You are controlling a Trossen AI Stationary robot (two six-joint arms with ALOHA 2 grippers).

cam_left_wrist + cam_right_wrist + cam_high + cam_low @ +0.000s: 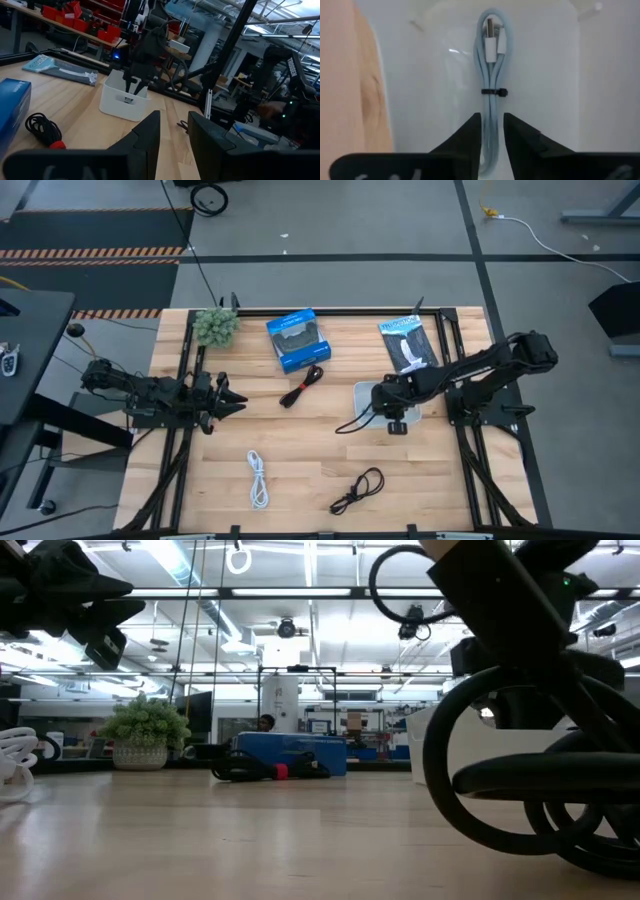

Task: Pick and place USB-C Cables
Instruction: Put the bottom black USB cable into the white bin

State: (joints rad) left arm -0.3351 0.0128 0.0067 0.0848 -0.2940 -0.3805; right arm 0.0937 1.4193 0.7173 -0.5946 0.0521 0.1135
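My right gripper (pixel 492 131) reaches down into the white bin (pixel 372 392) at the table's right, part open over the pale blue-grey cable (pixel 491 75). The black-with-red cable (pixel 303 387) lies near the table's middle, just in front of the blue box. Toward the near edge lie the white cable (pixel 258 478) and the black cable (pixel 357 490). My left gripper (pixel 232 398) waits over the left edge, its fingers a narrow gap apart (pixel 173 131). My right gripper has the pale blue-grey cable bundle below its two parted fingers, near one end of the bundle (pixel 492 120). It comes from above, pointing down into the bin, fingers along the bundle. The tied bundle stretches away from the fingers, plugs (pixel 494 42) farthest; whether they rest on the bin floor, I cannot tell.
At the far edge stand a blue box (pixel 298 340), a flat black-and-white packet (pixel 408 345) and a small green plant (pixel 215 327). A black frame (pixel 185 380) rims the table. Bare wood lies between the cables in the middle.
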